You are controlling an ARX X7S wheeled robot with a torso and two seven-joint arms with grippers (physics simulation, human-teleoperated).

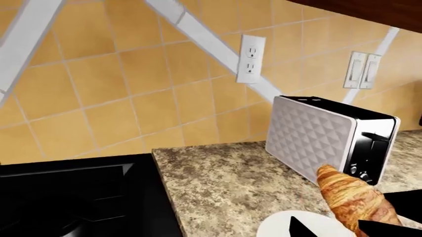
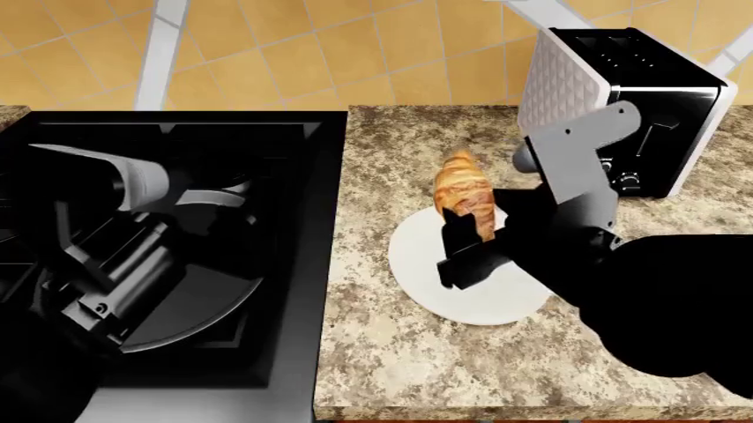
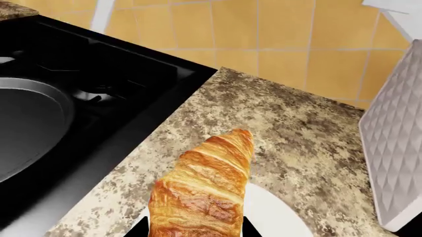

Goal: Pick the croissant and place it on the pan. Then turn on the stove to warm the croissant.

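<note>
Item one, croissant (image 2: 464, 194): I hold it pinched in my right gripper (image 2: 471, 240), lifted above the white plate (image 2: 465, 291). In the right wrist view the croissant (image 3: 203, 190) fills the foreground, black fingertips (image 3: 140, 228) showing on either side of its lower end. From the head view it sits just right of centre, its tip pointing toward 12.

Item two, pan (image 2: 194, 291): round, black, resting on the stove (image 2: 282, 159) at roughly 9 o'clock from the plate, well apart from the croissant. Its rim curves through the right wrist view (image 3: 29, 128).

Item three, left gripper (image 2: 100, 308): over the stove, above the pan; I cannot tell whether its fingers are spread or pressed together.

Item four, toaster (image 2: 623, 97): white quilted sides, black end panel, standing on the speckled countertop (image 2: 400, 370) at 1 o'clock from the plate, near the croissant (image 1: 353, 200) in the left wrist view.

Item five, wall outlet (image 1: 251, 58): white, on the tan tiled backsplash behind the toaster.
</note>
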